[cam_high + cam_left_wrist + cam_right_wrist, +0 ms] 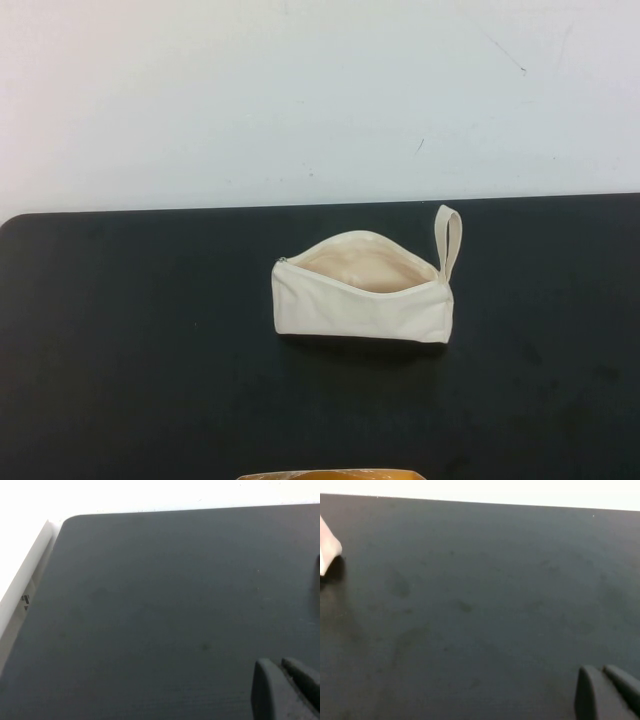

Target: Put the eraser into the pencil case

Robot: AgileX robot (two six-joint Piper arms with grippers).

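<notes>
The pencil case, a cream-white zip pouch, lies in the middle of the black table in the high view. Its zip is open and shows the peach lining. Its wrist loop points to the table's far edge. One white corner of the pouch shows in the right wrist view. The eraser shows in no view. My left gripper hovers over bare table near the table's left corner, fingers together and empty. My right gripper is over bare table to the right of the pouch, fingers together and empty. Neither arm shows in the high view.
A white wall stands behind the table's far edge. A tan-orange strip shows at the near edge of the high view. The table's rounded left corner meets a white ledge.
</notes>
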